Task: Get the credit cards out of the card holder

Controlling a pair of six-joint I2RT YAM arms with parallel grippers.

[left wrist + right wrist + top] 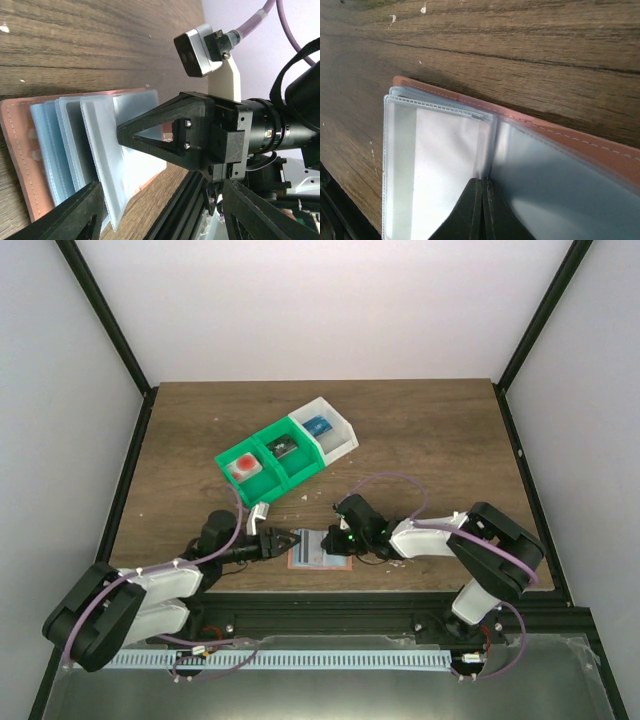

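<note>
Between the two grippers, close to the near edge of the table [430, 435], the card holder [320, 551] is laid open and flat, its salmon-brown cover showing as a stitched rim around fanned clear sleeves. A white card shows inside one of those sleeves, which look pale blue and grey from the left wrist and whitish from the right wrist.

The right gripper [338, 537] is brought down onto the holder's right side with its jaws pressed fully together; its tips [481, 186] are set at the crease where two sleeves meet. Whether a sleeve edge is pinched there cannot be told.

The left gripper [285, 540] is held at the holder's left edge with its fingers spread well apart, and nothing is gripped between them. One finger [75, 215] is seen over the near ends of the sleeves.

Beyond both grippers, well apart from the holder, a green-and-white bin [300, 472] is set at an angle, with a red block [243, 468], a black block [283, 447] and a blue block [319, 426] in separate compartments.

The surface is dark wood-grain board dotted with a few pale specks. It is enclosed by plain white walls [320, 300] and black corner posts [105, 320], and a black rail [330, 602] is fixed along the near edge.
</note>
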